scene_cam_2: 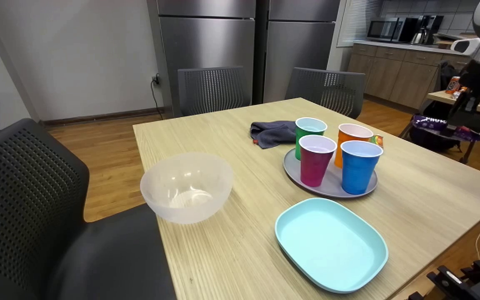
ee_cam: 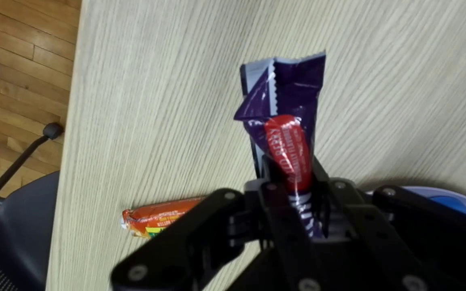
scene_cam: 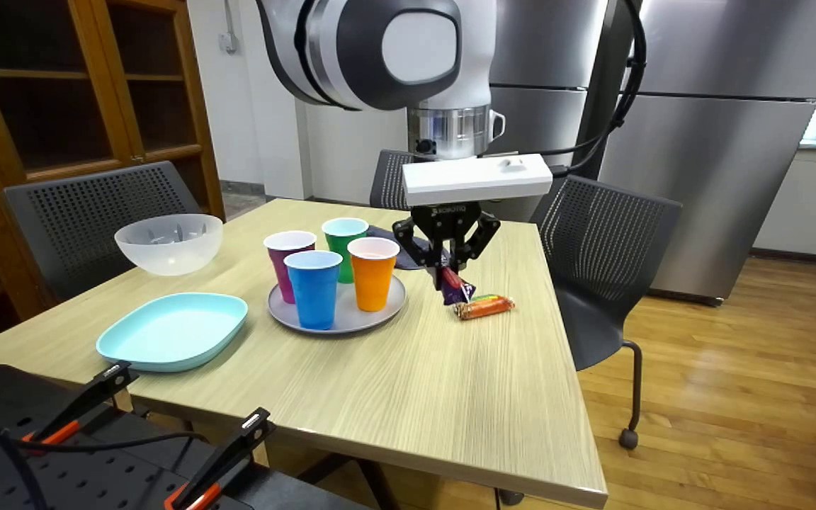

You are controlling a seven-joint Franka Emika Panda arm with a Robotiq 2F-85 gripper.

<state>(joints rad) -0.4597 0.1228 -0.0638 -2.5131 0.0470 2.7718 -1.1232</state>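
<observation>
The pick-up looked done: the tool (ee_cam: 293, 167), jaws nearly together, pinched the purple-wrapped berry snack bar (ee_cam: 289, 129) clear above the counter (ee_cam: 156, 121). Its release seemed left to do, while the orange-wrapped bar (ee_cam: 160, 215) lay ungripped on the counter nearby.

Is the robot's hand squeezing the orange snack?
No, the gripper is closed on the purple-wrapped bar, and the orange-wrapped snack lies on the table.
</observation>
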